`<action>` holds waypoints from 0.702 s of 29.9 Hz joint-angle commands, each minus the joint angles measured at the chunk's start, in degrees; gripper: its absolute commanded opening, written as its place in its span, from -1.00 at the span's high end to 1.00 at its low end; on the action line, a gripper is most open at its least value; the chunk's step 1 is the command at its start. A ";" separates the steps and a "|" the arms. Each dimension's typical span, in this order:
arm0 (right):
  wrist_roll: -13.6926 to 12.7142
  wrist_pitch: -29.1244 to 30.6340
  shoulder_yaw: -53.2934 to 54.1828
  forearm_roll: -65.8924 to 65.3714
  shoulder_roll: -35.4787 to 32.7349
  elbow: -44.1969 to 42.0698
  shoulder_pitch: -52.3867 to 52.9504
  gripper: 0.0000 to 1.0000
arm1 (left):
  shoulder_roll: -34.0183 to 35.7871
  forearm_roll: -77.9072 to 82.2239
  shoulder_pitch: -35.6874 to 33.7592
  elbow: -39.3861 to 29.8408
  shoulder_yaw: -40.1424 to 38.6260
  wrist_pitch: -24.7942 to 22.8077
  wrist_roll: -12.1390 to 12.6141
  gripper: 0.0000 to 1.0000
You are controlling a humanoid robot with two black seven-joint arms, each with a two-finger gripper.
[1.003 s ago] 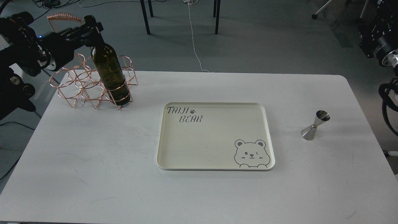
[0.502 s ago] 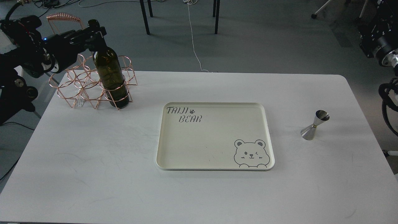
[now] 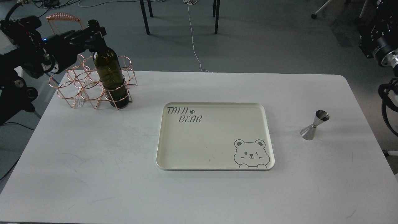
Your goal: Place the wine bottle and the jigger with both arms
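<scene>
In the head view, a tall dark olive-green glass wine bottle (image 3: 109, 70) with a long narrow neck stands upright in the front right ring of a copper-coloured wire rack (image 3: 81, 83), which sits on the far left corner of the white table (image 3: 93, 174). The left gripper (image 3: 92, 33) at the end of the black left arm (image 3: 29, 59) reaches in from the left at the height of the bottle's neck, and its black fingers are pinching the neck just under the mouth. A cream rectangular tray (image 3: 161, 149) with the words "TAIJI BEAR" and a drawn bear face lies flat in the middle of the table, well apart from the rack. The small shiny silver hourglass-shaped metal jigger (image 3: 314, 125) stands on the table to the right of the tray, near the right edge, touching nothing else. Of the black right arm (image 3: 384, 49) thick parts with a silver joint and black cables show at the right edge; its gripper is in the top right corner of the picture. On the grey floor behind the table, dark chair legs (image 3: 145, 17) and a white cable (image 3: 194, 46) are visible.
</scene>
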 commanded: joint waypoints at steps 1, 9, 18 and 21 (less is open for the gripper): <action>0.00 0.00 0.00 0.00 -0.07 0.00 0.00 -0.91 | -0.15 0.12 0.12 0.66 0.14 -0.03 -0.07 -0.50; 0.00 -0.09 0.00 0.00 -0.07 0.00 0.00 -0.91 | 0.11 0.12 0.12 0.66 1.54 -0.03 -0.07 -0.51; 0.00 -0.09 0.00 0.00 0.02 0.00 -0.18 -0.91 | 0.20 0.12 0.03 0.66 3.84 0.06 -0.07 -0.51; 0.00 -0.09 0.00 0.00 -0.07 0.00 -0.09 -0.91 | 0.11 0.12 -0.06 0.66 3.84 0.06 0.02 -0.35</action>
